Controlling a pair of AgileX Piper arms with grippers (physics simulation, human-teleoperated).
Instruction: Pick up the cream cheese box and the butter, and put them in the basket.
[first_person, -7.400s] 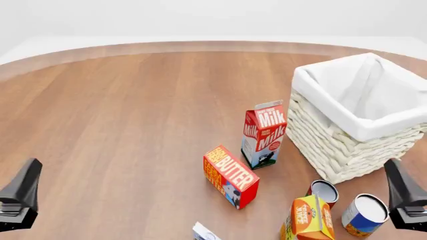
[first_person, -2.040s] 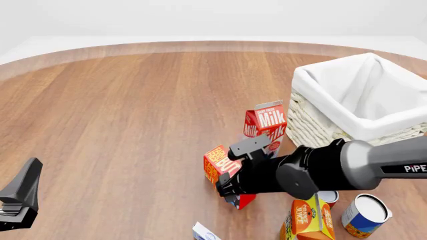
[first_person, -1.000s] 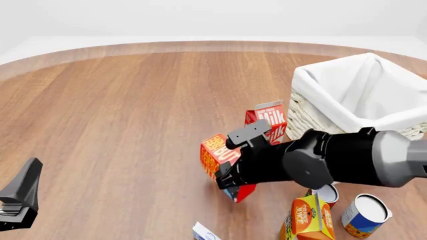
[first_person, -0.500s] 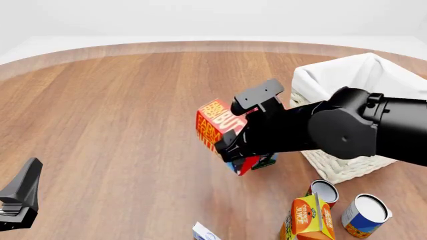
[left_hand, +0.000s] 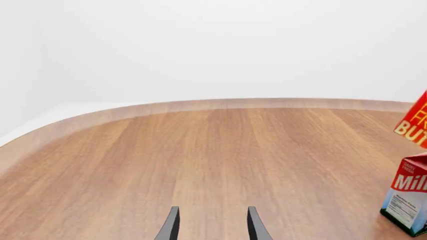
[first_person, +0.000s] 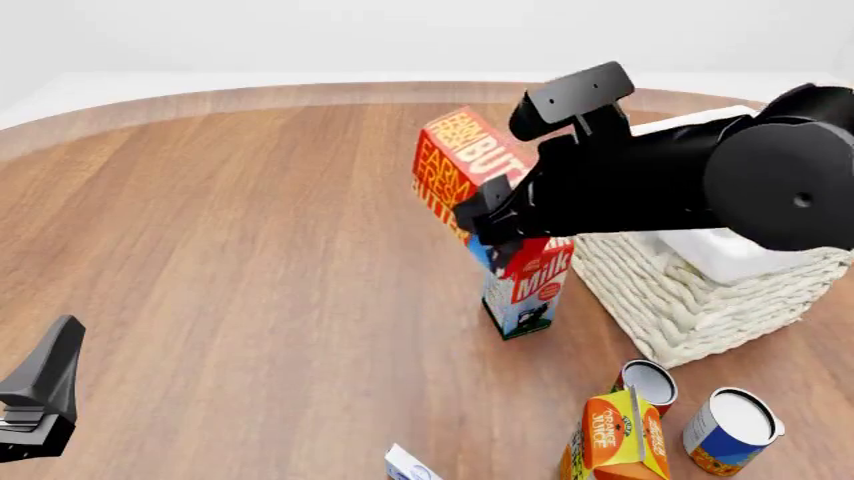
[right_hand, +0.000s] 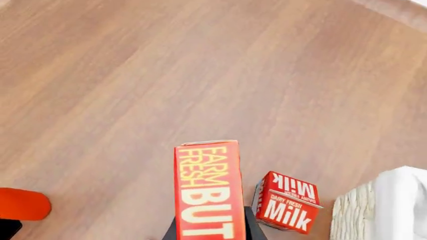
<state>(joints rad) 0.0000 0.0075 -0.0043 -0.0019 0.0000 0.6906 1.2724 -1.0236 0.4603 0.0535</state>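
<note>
Right gripper (first_person: 491, 215): jaws clamped on the near end of the butter (first_person: 467, 168), the carton held well above the table (first_person: 240, 250), its far end free and tilted up to the left. Directly beneath: milk carton (first_person: 530, 285), upright, just left of the basket (first_person: 694, 300), whose liner is largely hidden by the arm. Risk: with the grip at one end, the carton may pivot or slip during the swing right, or clip the basket rim. Left gripper (left_hand: 211, 227): fingers parted and empty, low at the near left. Cream cheese box (first_person: 411, 465): on the table at the near edge, only partly visible. Near right: juice carton (first_person: 621, 432) and two cans (first_person: 730, 428).
</note>
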